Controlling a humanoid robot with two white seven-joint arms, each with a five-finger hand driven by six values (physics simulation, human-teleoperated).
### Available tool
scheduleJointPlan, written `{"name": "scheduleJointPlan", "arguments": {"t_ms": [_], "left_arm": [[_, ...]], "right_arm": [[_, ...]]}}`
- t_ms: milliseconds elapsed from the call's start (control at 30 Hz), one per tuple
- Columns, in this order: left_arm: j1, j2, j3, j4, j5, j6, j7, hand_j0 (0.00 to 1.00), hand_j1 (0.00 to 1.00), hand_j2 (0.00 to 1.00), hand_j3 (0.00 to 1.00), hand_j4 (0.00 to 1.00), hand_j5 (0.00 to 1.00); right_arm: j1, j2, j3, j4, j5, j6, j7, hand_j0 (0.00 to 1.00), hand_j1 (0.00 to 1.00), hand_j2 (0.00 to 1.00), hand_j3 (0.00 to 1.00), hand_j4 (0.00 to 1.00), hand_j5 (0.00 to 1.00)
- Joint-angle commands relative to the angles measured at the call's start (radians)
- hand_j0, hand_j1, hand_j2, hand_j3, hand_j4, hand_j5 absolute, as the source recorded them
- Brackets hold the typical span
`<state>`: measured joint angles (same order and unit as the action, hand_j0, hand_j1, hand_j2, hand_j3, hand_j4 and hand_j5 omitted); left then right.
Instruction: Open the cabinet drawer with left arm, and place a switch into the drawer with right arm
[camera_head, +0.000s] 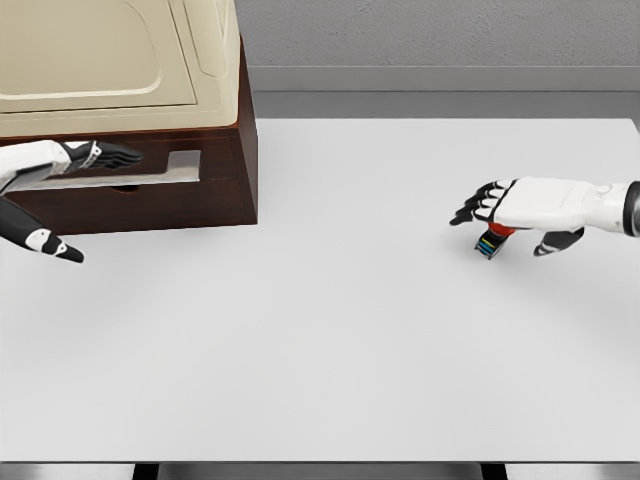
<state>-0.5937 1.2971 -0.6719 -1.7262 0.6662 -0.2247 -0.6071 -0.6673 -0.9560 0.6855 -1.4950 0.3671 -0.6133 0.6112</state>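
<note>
A cabinet (150, 60) with a cream top and a dark brown base stands at the table's back left. Its drawer (140, 180) sits in the brown base, with a dark brown front and a long pale handle. My left hand (100, 158) comes in from the left and lies flat against the drawer front, fingers stretched out. At the right, my right hand (497, 212) hovers palm down with fingers spread over a small switch (489, 245), a dark block with red, blue and yellow parts. The hand covers the switch's top and only its lower end shows.
The white table (330, 340) runs from the cabinet to the right edge. A grey wall and ledge (440, 78) lie behind it. The table's front edge is near the bottom of the view.
</note>
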Motion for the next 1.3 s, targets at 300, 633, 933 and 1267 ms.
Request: {"name": "scheduleJointPlan", "arguments": {"t_ms": [300,633,933,1267], "left_arm": [[-0.006,-0.059,-0.005,0.033,-0.115,0.131,0.064,1.00,1.00,1.00,1.00,1.00,1.00],[-0.003,-0.068,-0.005,0.048,-0.152,0.145,0.064,1.00,1.00,1.00,1.00,1.00,1.00],[0.002,-0.067,-0.008,0.059,-0.162,0.145,0.064,1.00,1.00,1.00,1.00,1.00,1.00],[0.003,-0.073,-0.021,0.089,-0.186,0.142,0.066,1.00,1.00,1.00,1.00,1.00,1.00]], "right_arm": [[-0.006,0.006,0.000,0.021,0.001,0.002,0.000,1.00,1.00,1.00,1.00,1.00,1.00],[-0.006,0.008,0.000,0.025,0.001,0.002,0.000,1.00,1.00,1.00,1.00,1.00,1.00],[-0.006,0.010,0.002,0.024,0.001,0.002,0.000,1.00,1.00,1.00,1.00,1.00,1.00],[-0.006,0.011,0.008,0.036,0.001,0.002,0.000,1.00,1.00,1.00,1.00,1.00,1.00]]}}
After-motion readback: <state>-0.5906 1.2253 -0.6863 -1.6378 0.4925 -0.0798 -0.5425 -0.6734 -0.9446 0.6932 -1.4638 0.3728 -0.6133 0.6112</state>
